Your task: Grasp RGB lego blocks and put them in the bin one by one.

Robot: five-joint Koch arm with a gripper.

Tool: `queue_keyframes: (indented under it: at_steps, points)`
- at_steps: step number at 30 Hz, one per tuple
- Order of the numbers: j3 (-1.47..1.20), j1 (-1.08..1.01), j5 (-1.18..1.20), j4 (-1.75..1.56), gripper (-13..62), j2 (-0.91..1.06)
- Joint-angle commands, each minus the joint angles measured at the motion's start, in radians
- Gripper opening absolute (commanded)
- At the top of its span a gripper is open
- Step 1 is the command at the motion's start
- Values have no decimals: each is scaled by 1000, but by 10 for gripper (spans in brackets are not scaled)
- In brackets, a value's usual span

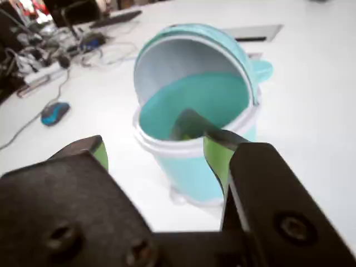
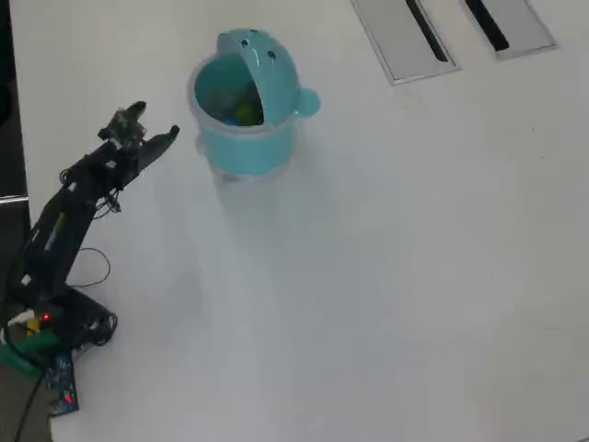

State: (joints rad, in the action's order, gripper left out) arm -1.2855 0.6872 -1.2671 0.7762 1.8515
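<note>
Presently the pincer (image 2: pixel 152 126) is spread and empty just left of the bin (image 2: pixel 213 147) in the overhead view; no blocks are seen on the counter (image 2: pixel 386 276).

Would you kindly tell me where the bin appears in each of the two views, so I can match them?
Wrist view: the bin sits centre frame, lid tipped open, just beyond the open gripper.
Overhead view: the bin stands upper left of centre, right of the gripper.
Shared landmark: the bin's side knob, pointing right in both.
</note>
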Motion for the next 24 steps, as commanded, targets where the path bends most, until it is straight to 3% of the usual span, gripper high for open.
queue_keyframes:
  at_steps: [1, 13, 24]
  points:
    - [-2, -6, 5, -123, 312, 49]
    - [-357, -92, 28, -515, 312, 176]
    - [-617, -172, 287, -765, 313, 281]
